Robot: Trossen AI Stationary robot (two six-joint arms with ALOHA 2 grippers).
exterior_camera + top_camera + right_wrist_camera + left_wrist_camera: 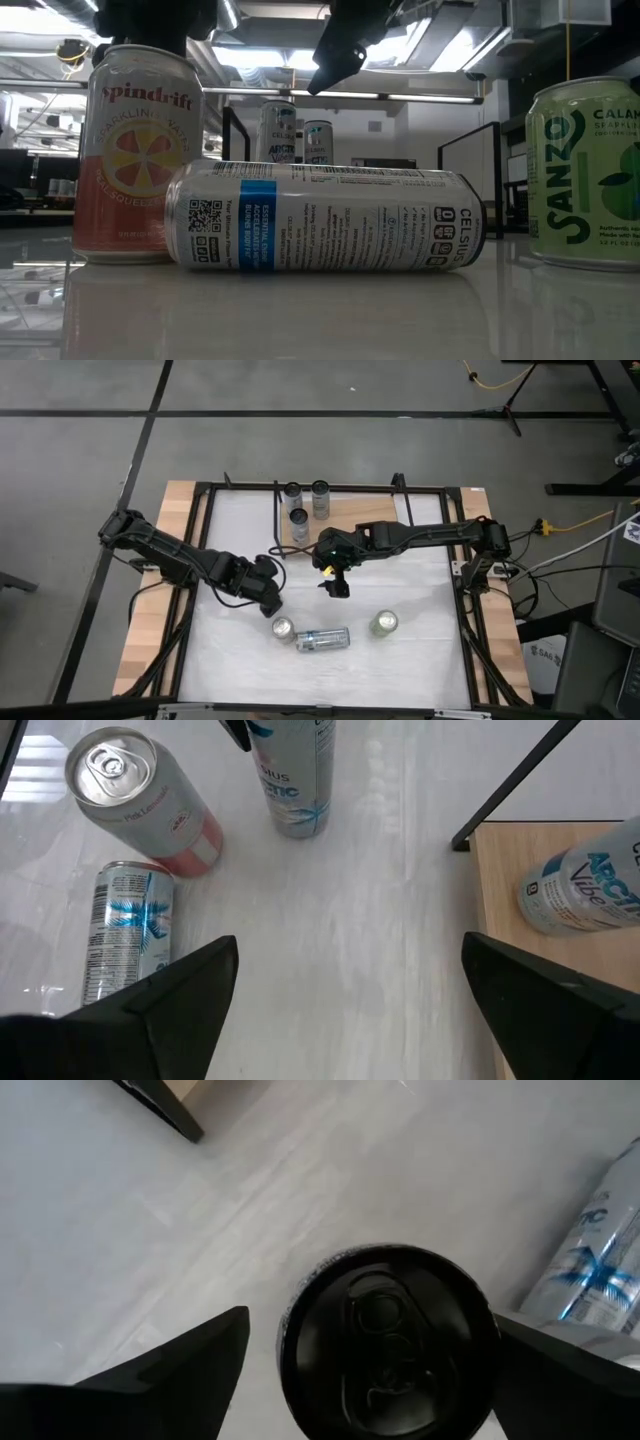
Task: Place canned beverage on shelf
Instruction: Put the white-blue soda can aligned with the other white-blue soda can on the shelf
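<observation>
Left gripper [268,598] poised wide open over a standing Celsius can [283,627]; right gripper [335,586] open and empty above the table's middle.

Around your target you have a silver can [322,639] lying on its side just beside the pink can, and a green can [384,623] standing farther along the white tabletop [410,660]. In the left wrist view the standing Celsius can's dark top sits between the two spread fingers [175,1375], neither clearly touching it, and the lying can is close by one finger. The shelf [292,535] lies at the far edge, with three cans [305,500] by it, at least one standing on its board. The right gripper hangs between shelf and loose cans, holding nothing.
</observation>
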